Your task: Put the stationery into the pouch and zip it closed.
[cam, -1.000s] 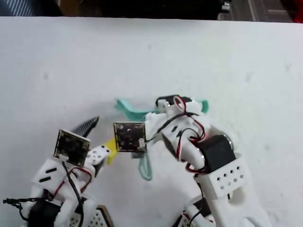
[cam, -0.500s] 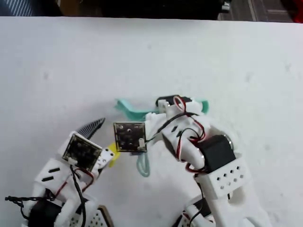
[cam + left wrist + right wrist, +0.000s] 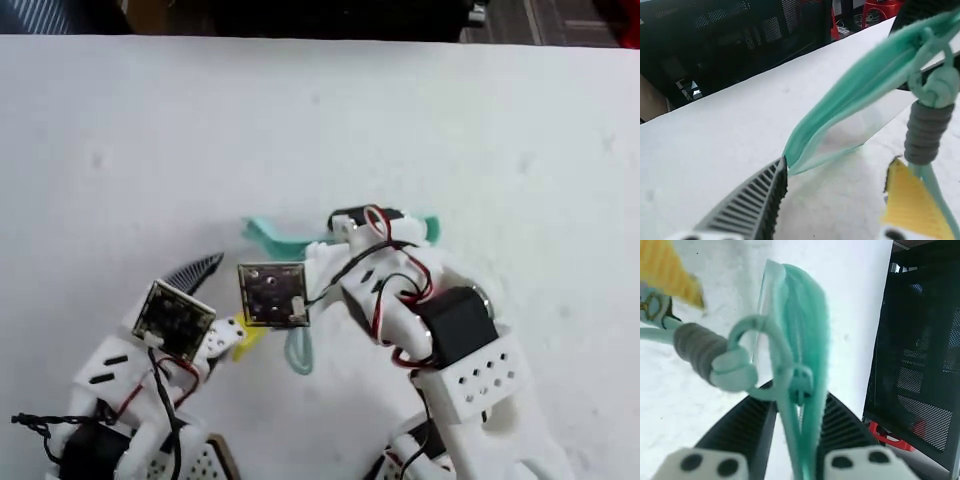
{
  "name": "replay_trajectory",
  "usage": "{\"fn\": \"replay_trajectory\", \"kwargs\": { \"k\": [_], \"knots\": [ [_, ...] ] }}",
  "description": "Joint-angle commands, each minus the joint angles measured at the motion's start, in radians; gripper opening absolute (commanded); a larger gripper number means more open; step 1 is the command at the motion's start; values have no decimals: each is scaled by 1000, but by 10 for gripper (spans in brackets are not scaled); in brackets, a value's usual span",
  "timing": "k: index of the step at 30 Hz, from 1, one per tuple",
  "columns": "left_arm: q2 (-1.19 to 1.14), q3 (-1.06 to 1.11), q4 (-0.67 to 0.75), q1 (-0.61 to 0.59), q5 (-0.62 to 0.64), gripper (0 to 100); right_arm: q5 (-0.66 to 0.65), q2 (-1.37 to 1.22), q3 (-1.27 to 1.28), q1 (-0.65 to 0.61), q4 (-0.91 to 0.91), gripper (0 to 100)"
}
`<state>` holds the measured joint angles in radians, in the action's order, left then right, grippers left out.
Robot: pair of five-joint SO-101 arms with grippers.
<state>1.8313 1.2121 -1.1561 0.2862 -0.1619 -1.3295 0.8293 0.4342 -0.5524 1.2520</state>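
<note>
1. High view: one mint-green pouch (image 3: 268,231) lies on the white desk (image 3: 300,120), mostly covered by the right arm (image 3: 460,340), which is folded forward over it. One pull cord (image 3: 298,350) loops out from beneath that arm's wrist. The left arm (image 3: 110,385) is bent low at the near edge, and the left gripper (image 3: 228,300) points toward the pouch's near end.
2. Left wrist view: the left gripper (image 3: 837,170) is spread wide and holds nothing. One black ribbed finger sits just beside the pouch's (image 3: 850,95) corner. One yellow finger sits beside the pull cord's (image 3: 925,132) grey wrap. The pouch is raised at its far end, with its corner down on the desk (image 3: 715,140).
3. Right wrist view: the right gripper (image 3: 800,405) is clamped narrowly on the pouch's (image 3: 805,310) zip edge, with two black fingers on either side of the slider. The knotted pull cord (image 3: 700,352) hangs off to one side.
</note>
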Motion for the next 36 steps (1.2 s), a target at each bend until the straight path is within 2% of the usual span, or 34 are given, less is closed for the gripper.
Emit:
{"fn": "replay_trajectory", "kwargs": {
  "k": [1,10,17,19,23,27,31,36],
  "knots": [
    [-2,-11,-8,15,-8,340,-3,19,-69,-12,-5,17],
    [-2,-12,-23,16,-129,335,-3,19,-107,-13,16,17],
    [-2,-61,-74,21,-127,338,-71,18,-101,-38,24,17],
    [-2,-80,-107,50,-132,338,-72,19,-101,-38,24,17],
    [-2,-95,-167,136,-227,338,-80,21,-107,-41,74,17],
    [-2,-95,-173,142,-233,337,-83,21,-107,-62,127,17],
    [-2,-95,-183,143,-236,338,-163,45,-107,-64,159,17],
    [-2,-97,-198,151,-236,339,-184,116,-106,-59,173,17]
  ]
}}
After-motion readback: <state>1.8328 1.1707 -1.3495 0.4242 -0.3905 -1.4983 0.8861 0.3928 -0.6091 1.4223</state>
